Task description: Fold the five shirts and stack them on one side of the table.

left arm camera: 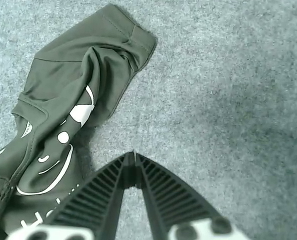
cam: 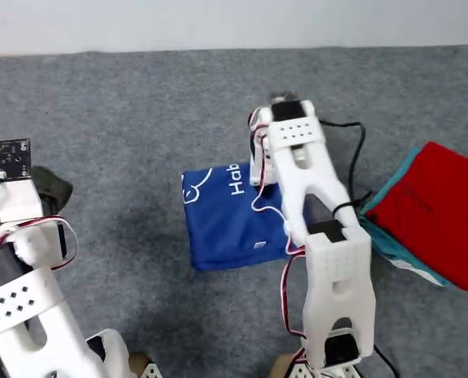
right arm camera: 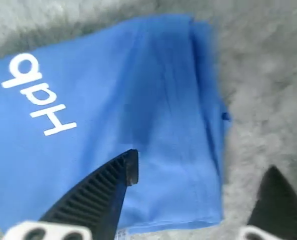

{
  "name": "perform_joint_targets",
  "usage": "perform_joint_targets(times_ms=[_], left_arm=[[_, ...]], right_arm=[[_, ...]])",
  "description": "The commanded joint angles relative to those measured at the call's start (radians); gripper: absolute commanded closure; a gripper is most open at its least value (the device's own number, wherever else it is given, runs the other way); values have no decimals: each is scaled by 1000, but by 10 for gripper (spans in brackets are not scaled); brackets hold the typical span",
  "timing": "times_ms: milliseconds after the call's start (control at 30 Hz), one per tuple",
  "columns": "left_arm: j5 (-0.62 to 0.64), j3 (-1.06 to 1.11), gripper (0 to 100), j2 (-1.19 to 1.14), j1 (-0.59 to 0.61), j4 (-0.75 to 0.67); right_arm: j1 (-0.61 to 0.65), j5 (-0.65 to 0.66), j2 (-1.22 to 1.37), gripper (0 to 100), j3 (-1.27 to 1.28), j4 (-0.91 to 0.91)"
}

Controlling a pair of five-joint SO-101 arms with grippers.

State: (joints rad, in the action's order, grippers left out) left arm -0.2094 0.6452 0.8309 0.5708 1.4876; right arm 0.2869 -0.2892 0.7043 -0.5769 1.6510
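Grey tabletop [cam: 124, 110], folded blue shirt [cam: 226, 224] at its middle, right claw [right arm camera: 203, 170] spread apart over that shirt's edge, left claw [left arm camera: 135, 162] pressed together, empty, beside a crumpled dark olive shirt [left arm camera: 63, 110], red shirt [cam: 439, 205] stacked on a teal shirt [cam: 380, 236] at the right side

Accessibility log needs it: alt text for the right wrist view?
An open gripper straddles the edge of a folded blue shirt with white lettering, which lies on the grey table.
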Motion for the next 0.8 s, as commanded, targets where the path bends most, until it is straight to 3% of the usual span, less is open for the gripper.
perform_joint_targets(times_ms=[0,200,333,433,667,767], left_arm=[[0,-10,995,18,-2,-15],[0,-5,995,17,-2,-18],[0,-5,995,18,-2,-12],[0,-5,995,18,-2,-12],[0,-5,995,17,-2,-18],[0,-10,995,18,-2,-15]], right_arm=[[10,-20,36,608,-54,-30],[16,-18,136,700,-54,-90],[1,-2,151,874,-54,-108],[-22,115,150,996,-57,-114],[-110,161,150,988,-262,28],[-147,308,159,988,-434,62]])
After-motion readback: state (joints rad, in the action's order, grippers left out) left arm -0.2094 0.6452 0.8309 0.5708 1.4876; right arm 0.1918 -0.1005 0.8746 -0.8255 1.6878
